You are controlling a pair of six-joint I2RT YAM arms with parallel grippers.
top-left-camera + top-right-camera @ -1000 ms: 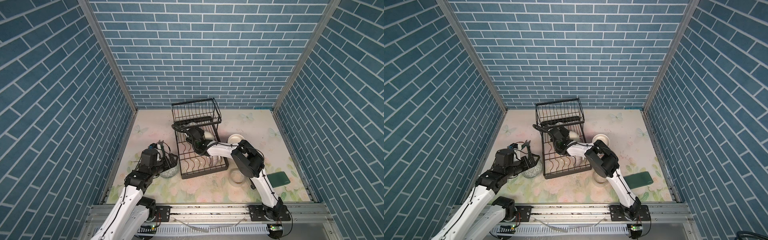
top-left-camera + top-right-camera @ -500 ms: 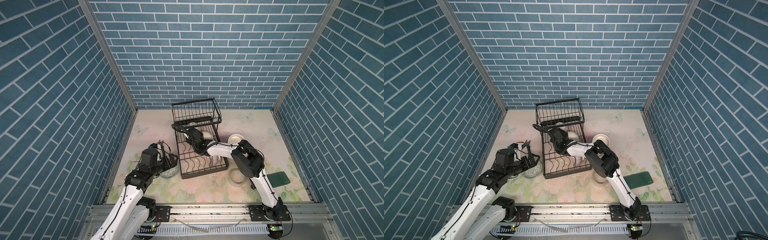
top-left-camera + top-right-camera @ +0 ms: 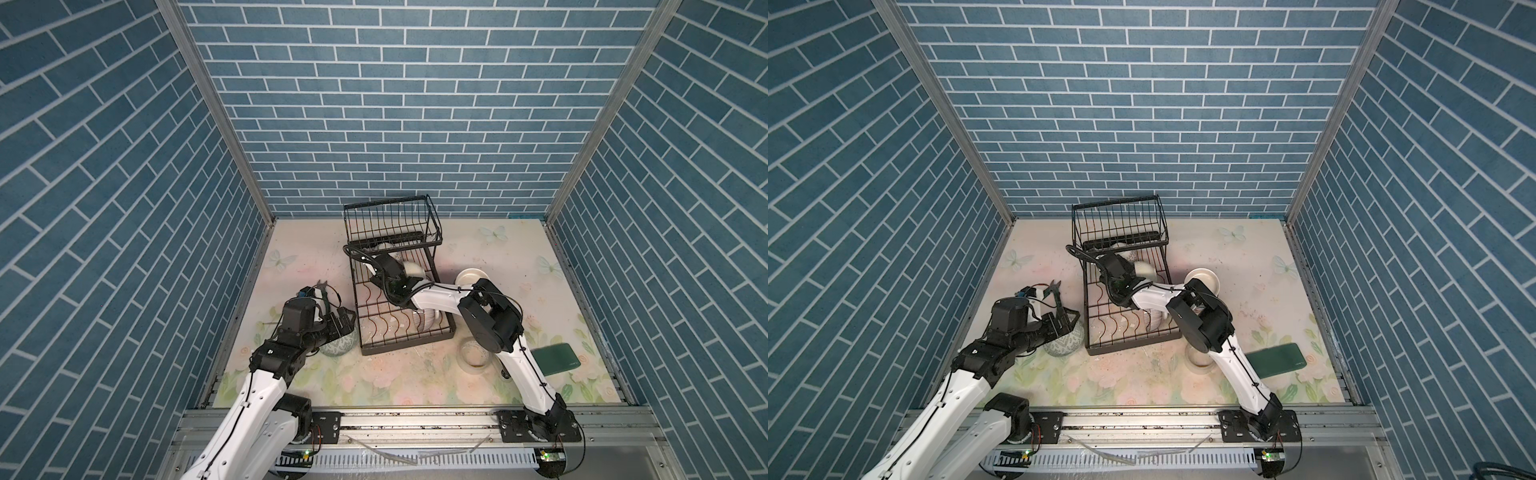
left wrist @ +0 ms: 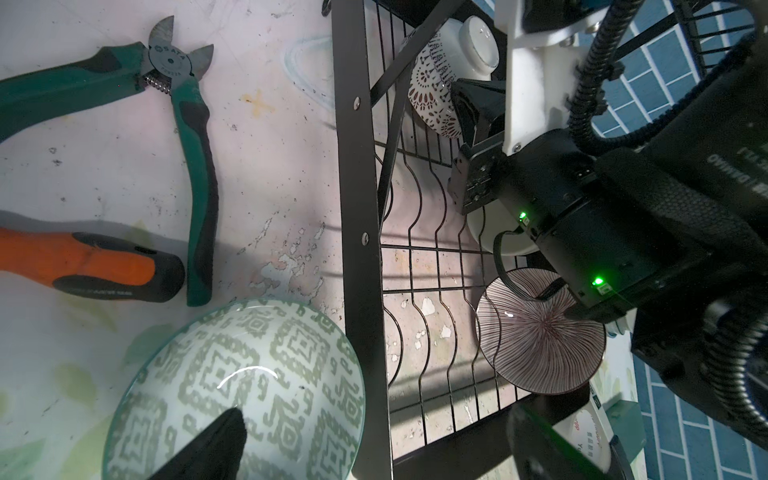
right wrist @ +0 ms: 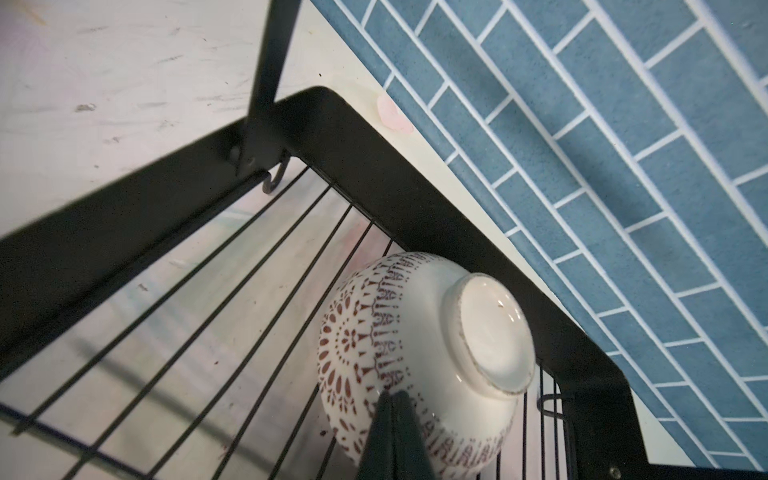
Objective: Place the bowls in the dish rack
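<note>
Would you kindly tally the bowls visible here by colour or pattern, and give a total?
Plain white or cream bowls: 2
Green-patterned bowl: 1
Brown-dotted bowl: 1
Brown-striped bowl: 1
Total: 5

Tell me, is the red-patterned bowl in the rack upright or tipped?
Tipped: the red-patterned bowl lies on the dish rack wires, its white foot ring showing.

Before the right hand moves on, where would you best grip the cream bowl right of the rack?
I'd pinch the rim of the cream bowl from above, one finger inside: it sits upright, mouth open, its right side clear of the dish rack.
</note>
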